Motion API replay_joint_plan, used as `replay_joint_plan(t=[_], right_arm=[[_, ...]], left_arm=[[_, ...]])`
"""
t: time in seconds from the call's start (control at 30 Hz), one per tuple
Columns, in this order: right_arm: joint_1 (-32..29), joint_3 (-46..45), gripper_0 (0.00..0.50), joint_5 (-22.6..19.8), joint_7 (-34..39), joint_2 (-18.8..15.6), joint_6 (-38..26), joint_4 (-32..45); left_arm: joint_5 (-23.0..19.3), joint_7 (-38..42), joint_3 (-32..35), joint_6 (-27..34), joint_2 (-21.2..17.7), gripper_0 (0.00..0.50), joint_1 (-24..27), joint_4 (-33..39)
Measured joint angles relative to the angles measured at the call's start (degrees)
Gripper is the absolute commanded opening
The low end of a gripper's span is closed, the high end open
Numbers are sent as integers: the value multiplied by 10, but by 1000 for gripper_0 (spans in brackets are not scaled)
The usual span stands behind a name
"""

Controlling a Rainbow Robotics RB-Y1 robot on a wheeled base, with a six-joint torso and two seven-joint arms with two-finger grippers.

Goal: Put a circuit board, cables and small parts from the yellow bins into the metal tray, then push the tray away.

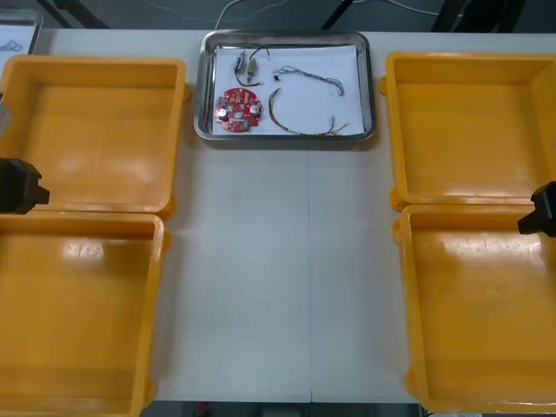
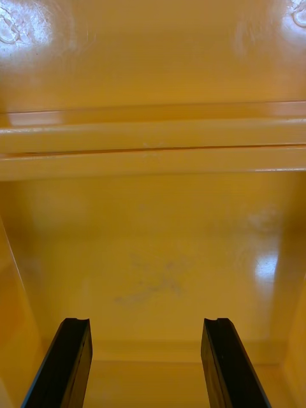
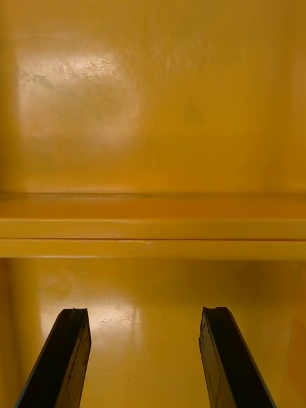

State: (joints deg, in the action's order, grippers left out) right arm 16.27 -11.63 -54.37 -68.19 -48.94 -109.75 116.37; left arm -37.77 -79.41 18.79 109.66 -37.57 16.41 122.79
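Where the metal tray (image 1: 373, 87) lies at twelve o'clock on the table (image 1: 278, 278), a red circuit board (image 1: 238, 109) is seen at its seven o'clock, cables (image 1: 308, 76) toward three. Over the yellow bins (image 1: 95, 62), the left gripper (image 3: 144, 312) at nine o'clock and the right gripper (image 2: 148, 322) at three are held spread wide.

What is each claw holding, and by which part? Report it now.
Nothing is held. The left claw and the right claw both stand open, nothing between their fingers, over the rectangular yellow plastic bins.
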Motion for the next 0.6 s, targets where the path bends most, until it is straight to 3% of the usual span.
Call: replay_joint_plan(t=[0.6], right_arm=[[0, 0, 500, 0, 0, 0, 0, 0]], left_arm=[[0, 0, 0, 0, 0, 500, 0, 0]])
